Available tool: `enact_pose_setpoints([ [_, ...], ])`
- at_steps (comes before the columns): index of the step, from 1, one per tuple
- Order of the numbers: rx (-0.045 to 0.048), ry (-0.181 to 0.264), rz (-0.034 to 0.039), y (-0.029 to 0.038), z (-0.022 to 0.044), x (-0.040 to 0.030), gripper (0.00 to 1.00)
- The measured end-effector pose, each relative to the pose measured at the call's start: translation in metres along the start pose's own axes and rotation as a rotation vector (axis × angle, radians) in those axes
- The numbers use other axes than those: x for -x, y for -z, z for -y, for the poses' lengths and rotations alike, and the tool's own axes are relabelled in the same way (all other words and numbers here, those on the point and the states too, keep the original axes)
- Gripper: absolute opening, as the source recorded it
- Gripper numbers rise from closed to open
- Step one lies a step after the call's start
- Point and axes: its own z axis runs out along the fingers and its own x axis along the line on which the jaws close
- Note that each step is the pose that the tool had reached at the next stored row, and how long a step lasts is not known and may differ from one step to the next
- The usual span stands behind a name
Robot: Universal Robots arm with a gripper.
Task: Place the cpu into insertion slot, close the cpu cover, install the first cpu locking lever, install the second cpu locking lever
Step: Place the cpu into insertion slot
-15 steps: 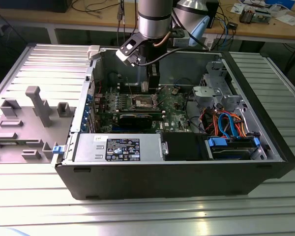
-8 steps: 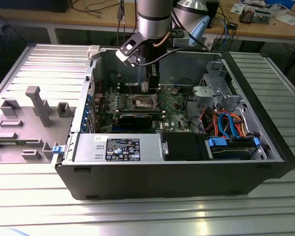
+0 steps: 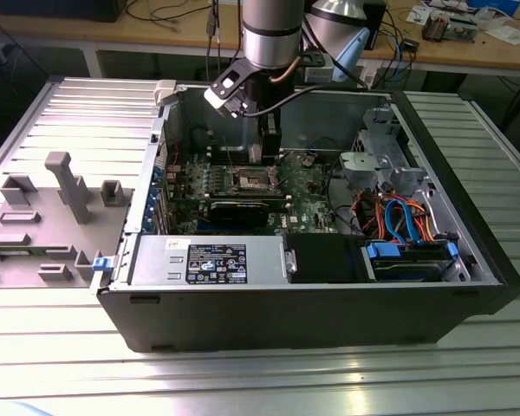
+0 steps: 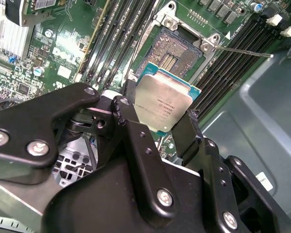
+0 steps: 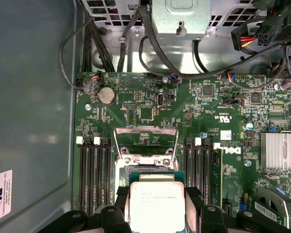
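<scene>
Pinching the cpu (image 4: 164, 103) edgewise, gripper (image 4: 159, 117) fingers (image 4: 188, 133) chip-width apart, near insertion slot (image 4: 177, 48)

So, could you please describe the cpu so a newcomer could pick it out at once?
Look inside the open computer case at the green motherboard. By its open socket, the gripper holds the cpu between its fingers: a small flat square chip with a silver-grey metal top, the only part held off the board.
</scene>
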Motion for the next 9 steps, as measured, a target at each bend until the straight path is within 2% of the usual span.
enact_pose_setpoints([
  [6,-0.0003,0.0,0.0005,-0.0023,0.0002,0.0001,0.54],
  [9,-0.0002,0.0,0.0003,-0.0061,0.0003,0.0002,0.54],
])
